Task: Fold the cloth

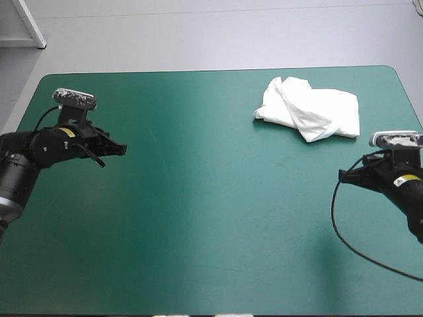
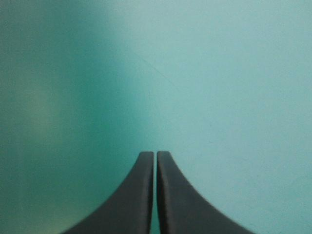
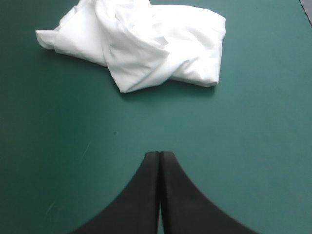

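The near half of the wide counter (image 1: 211,238), under its smooth teal-green cover, shows only bare cover from the left edge to the right.

A little farther in, close to the right edge, sits the right pincer (image 1: 342,174) (image 3: 160,156), two broad black curved fins on a black arm. It points left, toward the middle of the counter. Its fins are pressed together into one pointed arch, tip against tip, with nothing between them. It is well above the cover and does not touch it.

Slightly farther back, on the opposite side, the left pincer (image 1: 121,148) (image 2: 155,156) of the same black fin shape reaches in from the left edge and points right. It too is closed and empty, with only a hairline seam between the fins. Ahead of it its wrist view shows only plain teal-green cover.

Farthest off lies the white short-sleeved cotton T-shirt (image 1: 310,109) (image 3: 141,46), a crumpled heap in the far right part of the counter. It is near the far edge and the rounded far right corner but lies wholly on the cover. Thick folds twist across its middle, and one loose lobe sticks out toward the left.

The heap lies ahead of the right pincer and apart from it, with a strip of bare cover between them. It is well apart from the left pincer, with the open middle of the counter between them.
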